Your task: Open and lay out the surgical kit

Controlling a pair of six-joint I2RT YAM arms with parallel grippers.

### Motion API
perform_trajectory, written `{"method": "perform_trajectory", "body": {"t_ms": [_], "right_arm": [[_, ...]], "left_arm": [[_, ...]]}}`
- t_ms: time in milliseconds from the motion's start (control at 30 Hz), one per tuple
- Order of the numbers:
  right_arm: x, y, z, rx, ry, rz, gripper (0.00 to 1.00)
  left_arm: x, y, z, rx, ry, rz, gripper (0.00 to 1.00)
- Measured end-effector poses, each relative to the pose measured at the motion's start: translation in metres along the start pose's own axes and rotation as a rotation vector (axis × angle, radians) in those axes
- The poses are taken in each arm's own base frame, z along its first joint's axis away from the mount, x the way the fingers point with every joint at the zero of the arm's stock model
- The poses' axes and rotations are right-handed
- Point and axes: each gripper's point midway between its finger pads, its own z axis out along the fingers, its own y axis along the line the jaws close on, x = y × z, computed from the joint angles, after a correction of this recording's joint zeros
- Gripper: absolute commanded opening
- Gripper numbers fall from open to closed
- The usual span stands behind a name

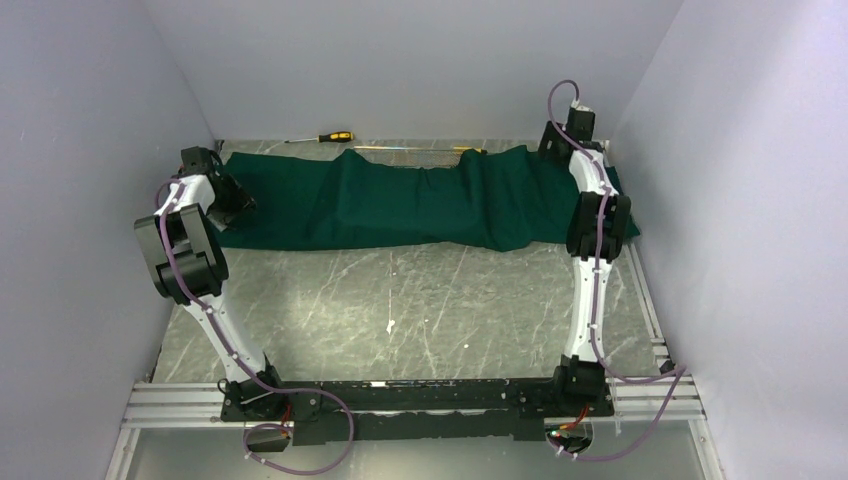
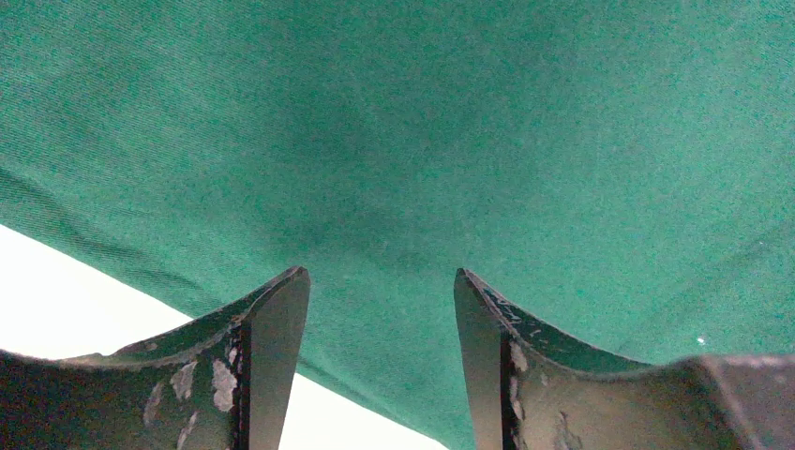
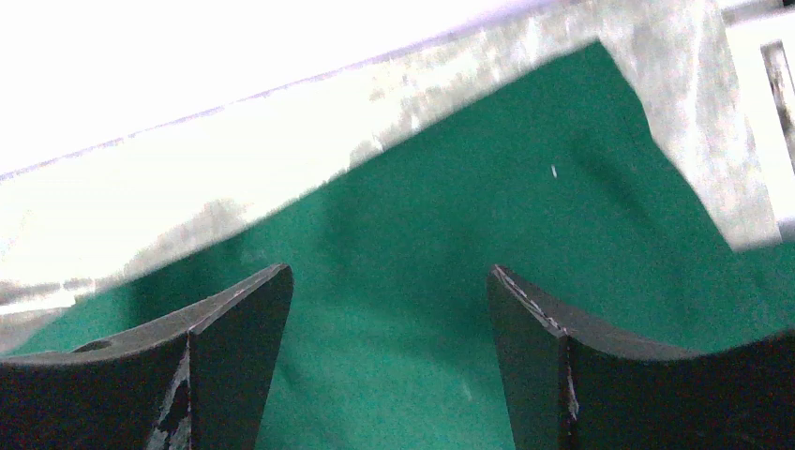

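The dark green cloth [image 1: 420, 205] lies in a wide, rumpled strip across the far part of the table. A strip of the wire-mesh tray shows behind the cloth, and the steel instruments are not visible. My left gripper [image 1: 238, 205] is open and empty, low over the cloth's left end. In the left wrist view the cloth [image 2: 422, 141] fills the frame, and its edge runs under the gripper [image 2: 380, 277]. My right gripper [image 1: 556, 143] is open and empty over the cloth's far right corner. The right wrist view shows that corner of the cloth [image 3: 469, 216] beneath the gripper [image 3: 389, 272].
A yellow-and-black screwdriver [image 1: 335, 137] lies behind the cloth at the back wall, and a second one [image 1: 468, 150] is to its right. White walls close in on the left, right and back. The grey marble table [image 1: 420, 310] extends to the aluminium rail [image 1: 180, 405] at the front.
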Motion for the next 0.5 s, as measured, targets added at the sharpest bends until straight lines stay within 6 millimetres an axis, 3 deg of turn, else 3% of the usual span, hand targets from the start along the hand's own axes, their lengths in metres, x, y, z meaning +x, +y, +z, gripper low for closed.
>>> {"method": "perform_trajectory", "body": {"t_ms": [100, 167, 333, 500], "right_arm": [[-0.011, 0.005, 0.014, -0.027, -0.030, -0.006, 0.82], [-0.008, 0.005, 0.019, -0.032, -0.022, -0.011, 0.83], [-0.004, 0.004, 0.017, -0.051, 0.001, -0.044, 0.83], [0.002, 0.005, 0.017, -0.044, 0.029, -0.111, 0.71]], "left_arm": [[0.000, -0.001, -0.001, 0.005, 0.004, 0.000, 0.64], [-0.003, -0.005, -0.001, 0.017, 0.003, 0.000, 0.64], [-0.017, -0.015, 0.001, 0.045, -0.001, 0.010, 0.64], [-0.019, -0.019, 0.001, 0.058, 0.008, 0.012, 0.64]]}}
